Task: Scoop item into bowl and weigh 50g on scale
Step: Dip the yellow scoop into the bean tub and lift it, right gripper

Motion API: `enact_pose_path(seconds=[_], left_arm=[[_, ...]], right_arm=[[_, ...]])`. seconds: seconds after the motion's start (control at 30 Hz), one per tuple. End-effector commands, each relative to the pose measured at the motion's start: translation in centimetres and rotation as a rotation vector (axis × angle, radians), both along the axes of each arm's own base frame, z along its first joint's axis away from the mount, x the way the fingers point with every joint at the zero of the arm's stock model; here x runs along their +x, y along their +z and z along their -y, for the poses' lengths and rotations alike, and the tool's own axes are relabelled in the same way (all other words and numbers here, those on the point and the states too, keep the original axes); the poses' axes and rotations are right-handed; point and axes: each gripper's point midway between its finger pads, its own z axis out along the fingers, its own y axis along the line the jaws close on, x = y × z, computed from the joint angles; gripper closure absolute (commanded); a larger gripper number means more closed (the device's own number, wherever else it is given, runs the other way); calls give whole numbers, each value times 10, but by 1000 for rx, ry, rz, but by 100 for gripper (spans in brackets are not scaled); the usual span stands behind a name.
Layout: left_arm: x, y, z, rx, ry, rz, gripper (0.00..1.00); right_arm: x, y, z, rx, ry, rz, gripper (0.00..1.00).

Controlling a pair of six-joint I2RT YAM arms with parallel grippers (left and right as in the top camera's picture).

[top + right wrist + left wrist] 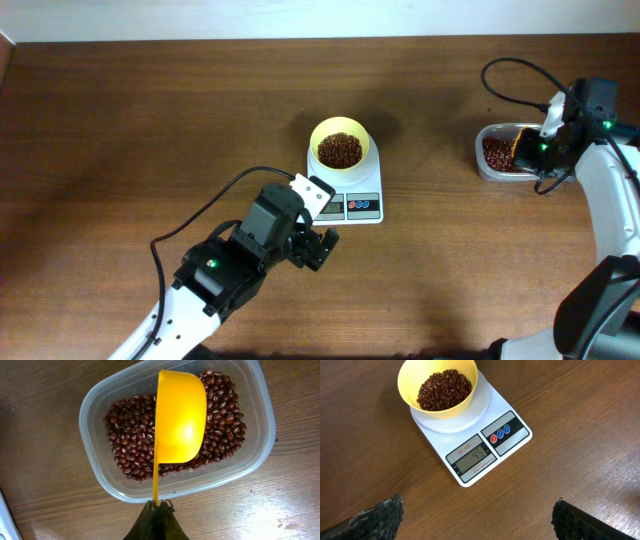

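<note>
Plainly, the grey display [474, 458] of the white rectangular digital kitchen scale [465, 422] reads 45 in the left wrist view. A line of small red lettering above it is too fine to read with certainty, and red and blue buttons [500, 433] sit to its right. On the scale's round platform stands the small round pale-yellow plastic bowl [406, 387], partly filled with small dark red-brown beans [444, 389]. The overhead view shows scale and bowl at the middle of the brown wooden worktop [150, 120], but the digits cannot be made out there. The left arm [225, 270] reaches in from the lower left of the overhead frame, with the left jaws just below the scale's front edge and apart from it. The wrist view shows its two black fingers [380, 517] at the lower corners, spread wide with nothing between them. The right arm [605, 190] comes up the right edge and bends over the clear rounded-rectangular plastic tub [92, 420] at the upper right. Only the right wrist view shows the right jaws closed on the thin handle of a darker yellow plastic scoop [181, 420]. The scoop is turned on its side with its rounded back to the camera, above more beans in the tub; whether it touches them cannot be told.
</note>
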Motion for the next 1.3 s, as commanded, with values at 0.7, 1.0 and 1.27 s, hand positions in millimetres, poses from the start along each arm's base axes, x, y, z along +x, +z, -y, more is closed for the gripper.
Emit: enact_pose_path(seconds=[0.7,1.0,1.27], left_arm=[[0,1,-3,-6,16,5,1],[0,1,-3,-6,16,5,1],[0,1,-3,-6,16,5,1]], right_arm=[[8,-30,-30,236,10,-43,96],[6,-19,-10,386,-49,22,96],[-2,-2,3,555,-23,109,96]])
